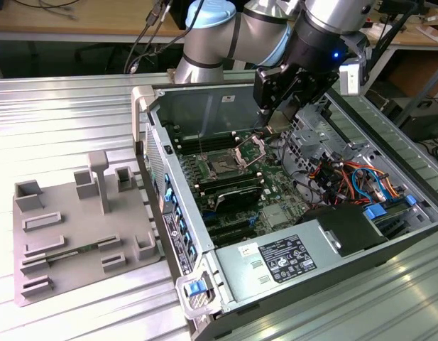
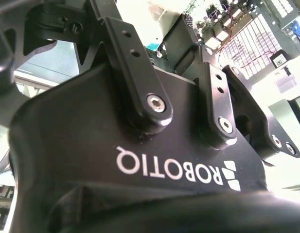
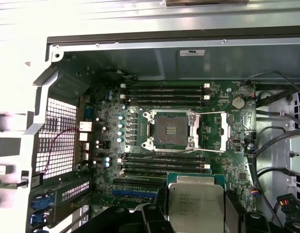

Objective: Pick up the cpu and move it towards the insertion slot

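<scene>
My fingers (image 3: 196,213) are clamped on the cpu (image 3: 196,206), its silvery top showing in the first wrist view. The arm hangs over the open pc case (image 1: 204,284) on the worktop (image 1: 62,114). The insertion slot (image 3: 170,129) sits just beyond the chip, bracket open. I'd keep the chip level and square to the socket frame, w/ slow travel, clear of the lever.
</scene>
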`<state>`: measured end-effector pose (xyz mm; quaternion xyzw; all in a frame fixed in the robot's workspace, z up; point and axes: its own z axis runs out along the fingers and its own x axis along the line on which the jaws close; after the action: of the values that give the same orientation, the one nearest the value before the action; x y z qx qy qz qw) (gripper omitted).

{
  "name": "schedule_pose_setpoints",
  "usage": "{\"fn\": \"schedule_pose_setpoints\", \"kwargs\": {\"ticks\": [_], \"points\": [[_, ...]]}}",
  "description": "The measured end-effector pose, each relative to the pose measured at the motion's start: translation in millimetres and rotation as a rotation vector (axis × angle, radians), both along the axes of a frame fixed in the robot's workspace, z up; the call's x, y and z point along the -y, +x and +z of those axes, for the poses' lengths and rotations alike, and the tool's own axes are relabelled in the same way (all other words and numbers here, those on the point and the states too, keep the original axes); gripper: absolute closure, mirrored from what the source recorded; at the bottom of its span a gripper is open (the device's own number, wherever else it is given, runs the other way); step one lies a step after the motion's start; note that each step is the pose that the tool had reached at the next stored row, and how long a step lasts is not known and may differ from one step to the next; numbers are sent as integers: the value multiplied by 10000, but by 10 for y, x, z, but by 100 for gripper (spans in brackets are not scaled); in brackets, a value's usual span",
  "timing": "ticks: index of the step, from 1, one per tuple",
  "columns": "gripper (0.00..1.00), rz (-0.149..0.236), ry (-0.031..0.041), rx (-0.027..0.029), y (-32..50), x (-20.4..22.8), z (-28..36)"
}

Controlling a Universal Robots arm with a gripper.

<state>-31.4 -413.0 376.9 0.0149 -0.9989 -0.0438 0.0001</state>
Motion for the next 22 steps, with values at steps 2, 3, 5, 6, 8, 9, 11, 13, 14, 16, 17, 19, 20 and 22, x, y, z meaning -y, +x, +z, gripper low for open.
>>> {"fn": "schedule_pose_setpoints", "kwargs": {"ticks": [2,3,5,6,8,9,11,13,14,16,17,19,20,22], "points": [[45,0,1,0,0,0,-4],[45,0,-1,0,0,0,-6],[45,0,0,0,0,0,-10],[45,0,0,0,0,0,-11],[45,0,0,0,0,0,-15],[45,0,0,0,0,0,-16],[45,0,0,0,0,0,-22],[45,0,0,0,0,0,-28],[45,0,0,0,0,0,-32],[45,1,0,0,0,0,-35],[45,0,0,0,0,0,-37],[45,0,0,0,0,0,-40],[45,0,0,0,0,0,-42],[45,1,0,0,0,0,-45]]}}
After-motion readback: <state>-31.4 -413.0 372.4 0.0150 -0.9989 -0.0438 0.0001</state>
